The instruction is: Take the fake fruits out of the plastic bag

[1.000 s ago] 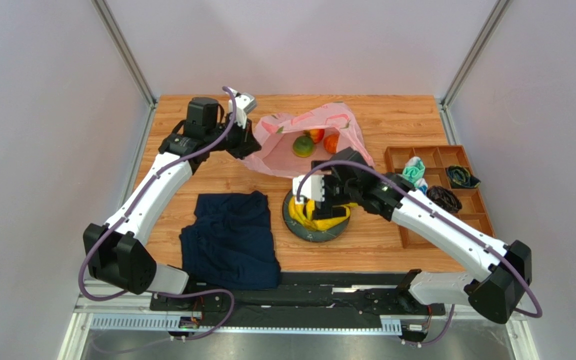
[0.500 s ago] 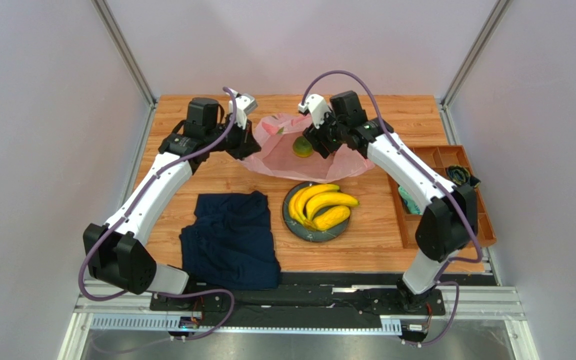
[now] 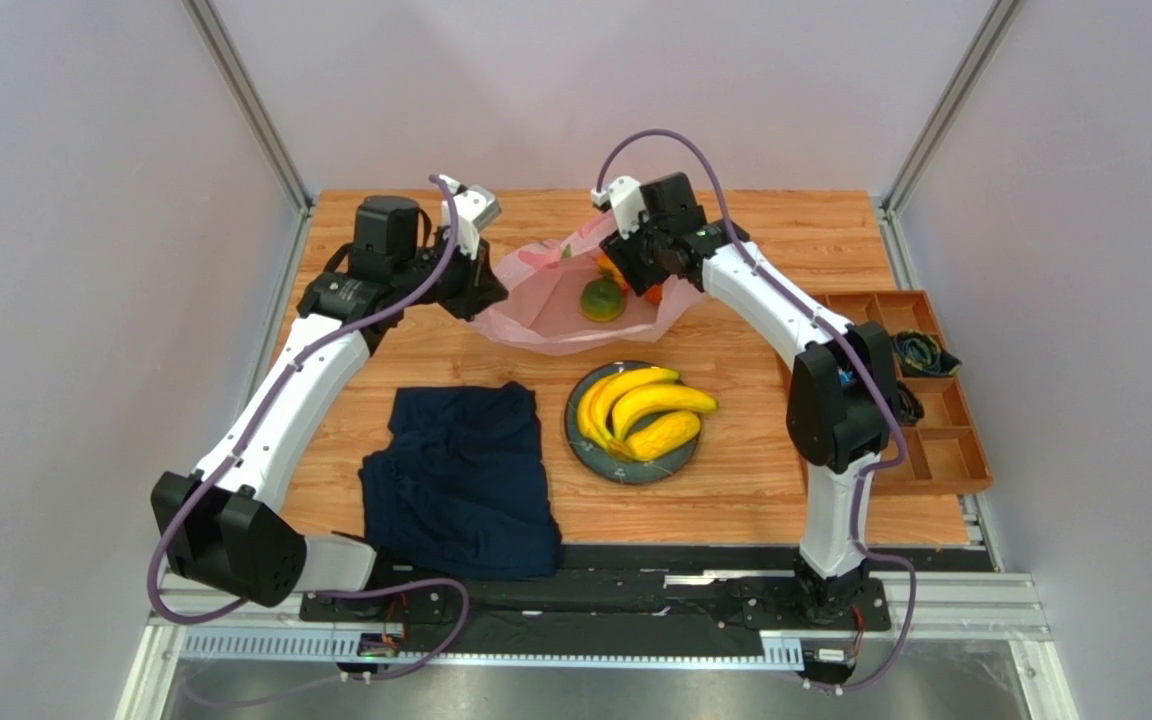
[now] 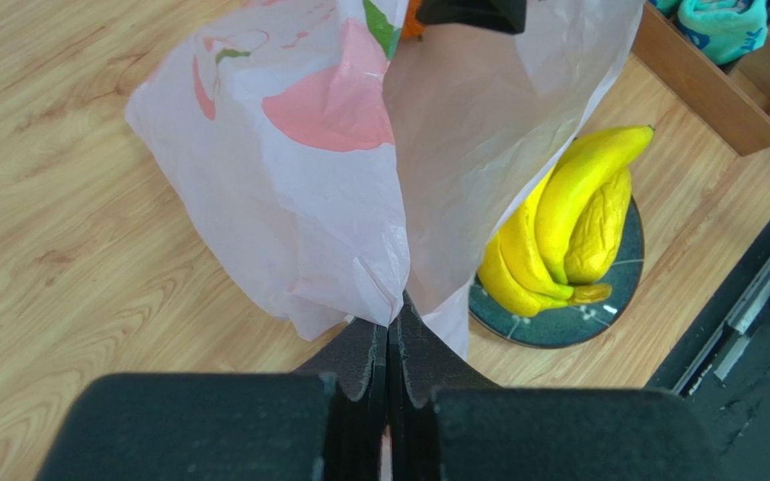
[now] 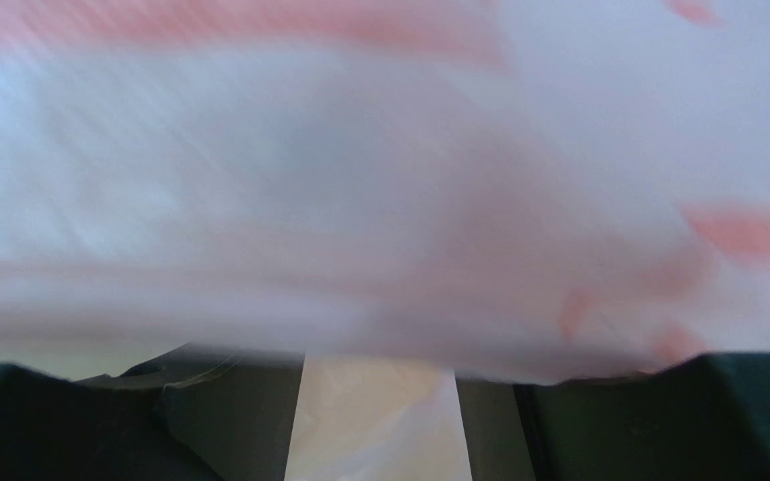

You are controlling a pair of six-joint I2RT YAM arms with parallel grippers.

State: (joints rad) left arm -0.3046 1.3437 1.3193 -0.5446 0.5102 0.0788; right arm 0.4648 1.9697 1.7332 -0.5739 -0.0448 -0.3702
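Observation:
My left gripper [image 4: 396,311] is shut on a fold of the pink plastic bag [image 4: 289,180] and holds its left edge up off the table [image 3: 480,288]. Inside the bag [image 3: 537,312] lies a green round fruit [image 3: 602,299], and an orange fruit [image 4: 412,14] peeks out at its mouth. My right gripper [image 3: 633,279] reaches into the bag's mouth from the right. In the right wrist view blurred bag film [image 5: 379,180] covers the fingertips, so what lies between the parted fingers is hidden. The yellow bananas [image 3: 642,411] lie on the dark plate [image 3: 585,440].
A folded navy cloth [image 3: 462,477] lies at the front left. A wooden compartment tray [image 3: 946,450] with small items stands at the right edge. The plate [image 4: 615,291] sits just in front of the bag, set back from the table's front rail.
My right arm left the bananas on the plate and swung back into the bag's mouth, its fingers drawing closer together. My left arm shifted slightly, still holding the bag.

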